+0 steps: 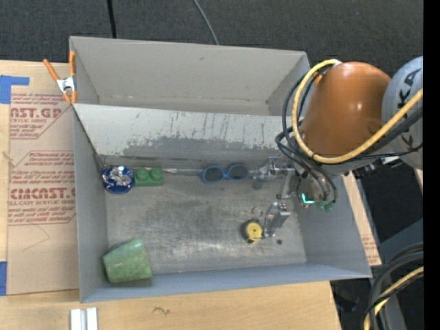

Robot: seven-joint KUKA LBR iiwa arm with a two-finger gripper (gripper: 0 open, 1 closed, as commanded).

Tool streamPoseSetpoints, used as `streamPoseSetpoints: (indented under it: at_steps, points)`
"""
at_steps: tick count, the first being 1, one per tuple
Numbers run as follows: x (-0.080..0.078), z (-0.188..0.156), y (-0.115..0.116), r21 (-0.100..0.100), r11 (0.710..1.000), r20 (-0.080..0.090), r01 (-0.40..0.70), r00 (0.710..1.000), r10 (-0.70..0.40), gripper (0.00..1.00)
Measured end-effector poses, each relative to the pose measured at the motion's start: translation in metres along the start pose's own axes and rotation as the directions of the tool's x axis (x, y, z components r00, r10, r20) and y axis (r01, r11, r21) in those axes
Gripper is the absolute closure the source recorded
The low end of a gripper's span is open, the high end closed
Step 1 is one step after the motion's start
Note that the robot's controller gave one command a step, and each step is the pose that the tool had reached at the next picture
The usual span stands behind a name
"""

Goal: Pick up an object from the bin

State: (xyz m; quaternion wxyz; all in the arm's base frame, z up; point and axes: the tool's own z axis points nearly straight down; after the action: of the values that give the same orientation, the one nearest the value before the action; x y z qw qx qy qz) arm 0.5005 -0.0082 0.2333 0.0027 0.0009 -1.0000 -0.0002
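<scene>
My gripper [276, 215] reaches down into the right part of the bin, about midway between front and back. Just to its left, touching or almost touching it, a small yellow round thing [254, 232] with a dark centre lies on the bin floor. A blue thing shaped like a pair of rings [224, 174] rests against the back wall, left of and behind the gripper.
Along the back wall at the left lie a green block [149, 177] and a blue-and-white round thing [118, 179]. A pale green cup [128, 261] lies on its side in the front left corner. The arm with its orange cover hangs over the bin's right side.
</scene>
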Motion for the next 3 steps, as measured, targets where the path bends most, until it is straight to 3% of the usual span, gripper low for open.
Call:
streamPoseSetpoints:
  at_steps: [1, 2, 3]
  points:
    - [0.006, 0.147, -0.017, -0.001, 0.992, -0.003, 0.124, 0.992, -0.124, 0.0]
    - [-0.019, 0.162, 0.056, 0.004, 0.862, 0.007, 0.506, 0.862, -0.506, 0.0]
    - [-0.032, 0.099, -0.008, 0.009, 0.821, 0.009, 0.571, 0.821, -0.571, 0.0]
